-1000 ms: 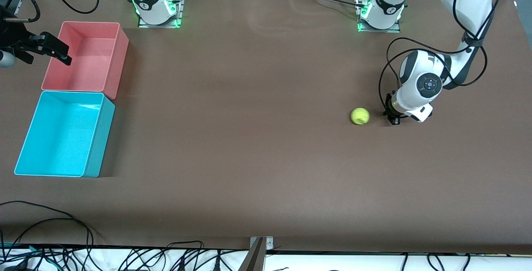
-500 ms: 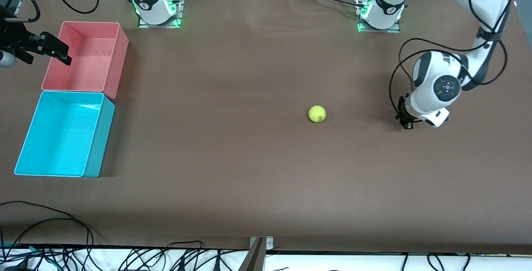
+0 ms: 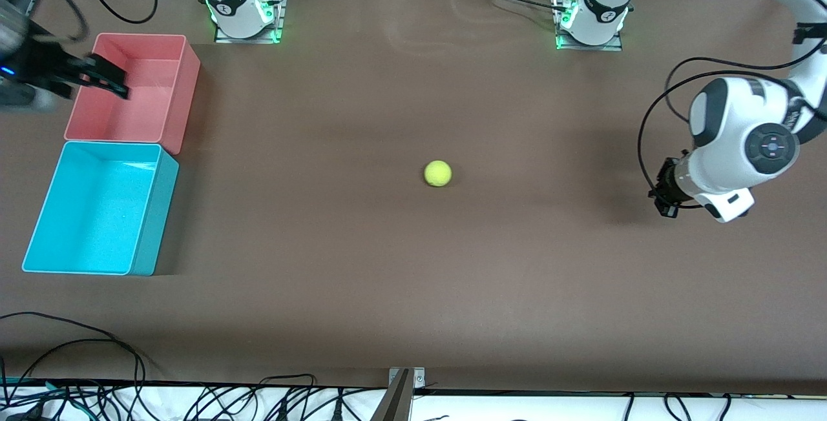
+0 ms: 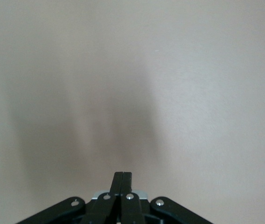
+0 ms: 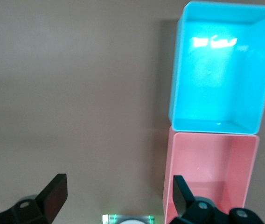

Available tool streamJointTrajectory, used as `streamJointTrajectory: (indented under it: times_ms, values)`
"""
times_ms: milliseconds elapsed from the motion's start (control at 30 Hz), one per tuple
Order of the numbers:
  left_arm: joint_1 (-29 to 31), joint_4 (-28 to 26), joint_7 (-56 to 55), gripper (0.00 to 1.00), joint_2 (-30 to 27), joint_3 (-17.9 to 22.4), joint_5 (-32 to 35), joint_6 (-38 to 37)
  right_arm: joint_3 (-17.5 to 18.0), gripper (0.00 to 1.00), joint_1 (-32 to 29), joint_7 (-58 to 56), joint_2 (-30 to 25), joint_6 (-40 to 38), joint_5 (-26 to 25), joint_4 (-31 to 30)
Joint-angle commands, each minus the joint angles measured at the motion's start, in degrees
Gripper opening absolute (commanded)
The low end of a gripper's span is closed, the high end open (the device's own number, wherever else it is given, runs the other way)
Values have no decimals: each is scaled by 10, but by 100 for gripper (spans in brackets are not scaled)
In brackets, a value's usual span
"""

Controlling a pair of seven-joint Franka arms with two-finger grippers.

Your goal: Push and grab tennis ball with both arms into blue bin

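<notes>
The tennis ball (image 3: pixel 437 173) lies on the brown table near its middle, well apart from both grippers. My left gripper (image 3: pixel 665 208) is well above the table toward the left arm's end, with its fingers shut together and empty, as the left wrist view (image 4: pixel 122 175) shows. The ball is out of that view. My right gripper (image 3: pixel 111 82) hangs open and empty over the pink bin's edge; its spread fingers show in the right wrist view (image 5: pixel 118 196). The empty blue bin (image 3: pixel 155 214) stands at the right arm's end and also shows in the right wrist view (image 5: pixel 219 70).
A pink bin (image 3: pixel 184 85) of like size stands against the blue bin, farther from the front camera; it shows in the right wrist view (image 5: pixel 207 172) too. Both arm bases stand along the table's back edge. Cables lie along the front edge.
The ball has rolled from beside the left gripper toward the right arm's end. The left gripper has drawn back toward the left arm's end. The right gripper has shifted slightly over the pink bin.
</notes>
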Motion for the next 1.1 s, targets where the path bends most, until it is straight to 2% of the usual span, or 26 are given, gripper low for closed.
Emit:
streamJointTrajectory:
  times_ms: [0,433,667,833,1067]
  values:
    - [3,54,133,0,2,-3,-16,-66,1,100,11,-4,48,-10,4,26]
    - [1,171,409,0,2,-4,-23,-184,8,100,17,-7,81,-12,6,25]
    - [0,224,556,0,2,-5,-30,-245,14,100,64,7,92,-7,17,17]
    - [-3,265,631,8,2,-5,-36,-287,14,100,99,25,111,7,18,2]
    - [-3,288,732,25,1,-8,-45,-319,14,100,150,93,113,105,20,-68]
